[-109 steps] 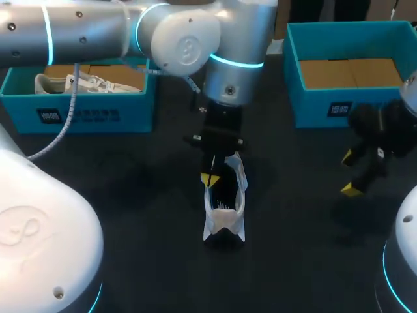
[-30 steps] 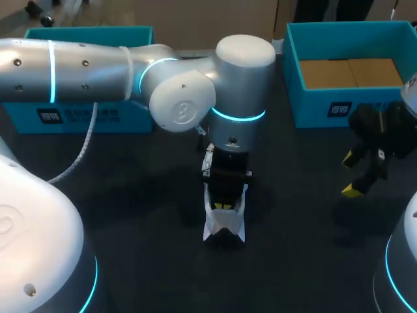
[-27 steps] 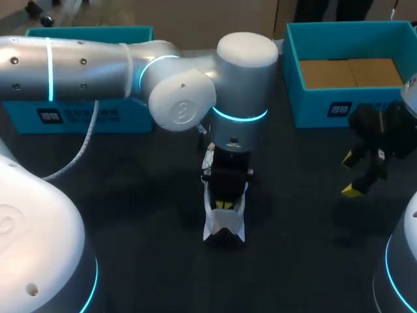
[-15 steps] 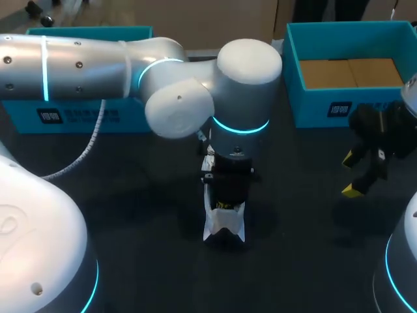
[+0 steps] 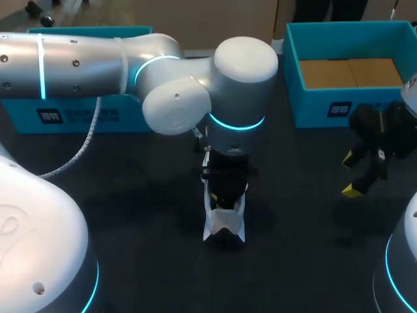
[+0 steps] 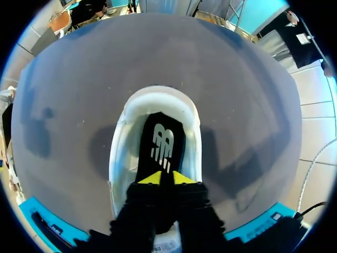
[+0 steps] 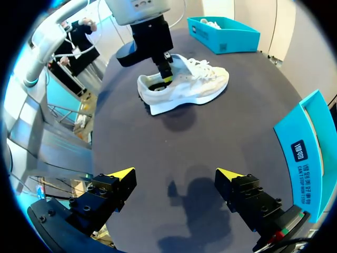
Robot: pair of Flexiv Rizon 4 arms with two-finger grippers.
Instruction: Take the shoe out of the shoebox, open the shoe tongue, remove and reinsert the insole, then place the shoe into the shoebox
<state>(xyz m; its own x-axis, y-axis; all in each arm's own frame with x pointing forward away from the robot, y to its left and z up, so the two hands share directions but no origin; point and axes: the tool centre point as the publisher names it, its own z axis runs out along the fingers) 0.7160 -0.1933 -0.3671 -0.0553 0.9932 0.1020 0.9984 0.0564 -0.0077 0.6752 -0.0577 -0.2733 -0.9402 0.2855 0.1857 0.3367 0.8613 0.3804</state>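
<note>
- Left arm hangs over the white sneaker, blocking its opening from above.
- Bare dark surface lies between the white sneaker and right end effector.

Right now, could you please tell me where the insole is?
In the left wrist view the black insole lies inside the white sneaker, mid-table, just ahead of the left tool, which reaches into the shoe.

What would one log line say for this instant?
left gripper: shut, inside shoe over insole | right gripper: open, empty, apart | shoe: upright on table
</note>
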